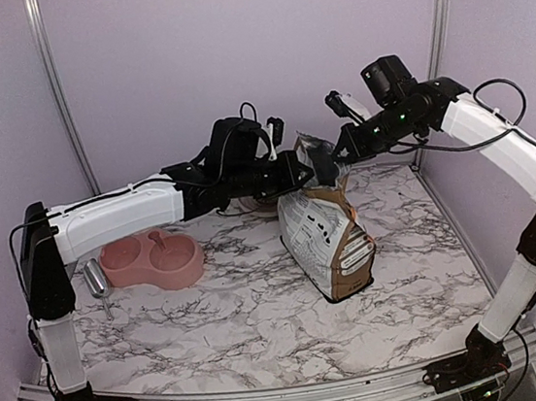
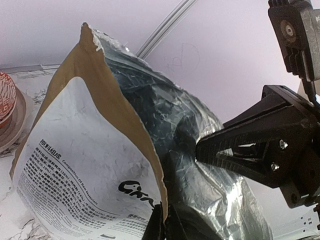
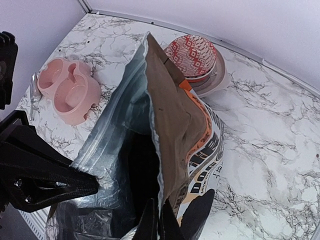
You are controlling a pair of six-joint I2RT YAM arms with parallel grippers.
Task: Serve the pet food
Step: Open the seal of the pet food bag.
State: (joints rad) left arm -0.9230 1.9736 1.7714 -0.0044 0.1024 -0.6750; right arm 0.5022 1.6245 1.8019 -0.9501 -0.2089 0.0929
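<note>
A white-and-brown printed paper bag (image 1: pixel 327 242) stands upright mid-table with its foil-lined mouth pulled apart. My left gripper (image 1: pixel 306 171) is shut on the bag's left rim; in the left wrist view its fingertips (image 2: pixel 165 222) pinch the brown edge of the bag (image 2: pixel 75 175). My right gripper (image 1: pixel 336 158) is shut on the opposite rim, pinching the edge of the bag (image 3: pixel 185 125) low in the right wrist view (image 3: pixel 160 220). The pet food is hidden; the bag's inside looks dark.
A pink double bowl (image 1: pixel 151 261) sits left of the bag, with a metal scoop (image 1: pixel 97 280) beside it. A red-patterned round cup (image 3: pixel 192 57) on a pale dish stands just behind the bag. Purple walls close in the back and sides.
</note>
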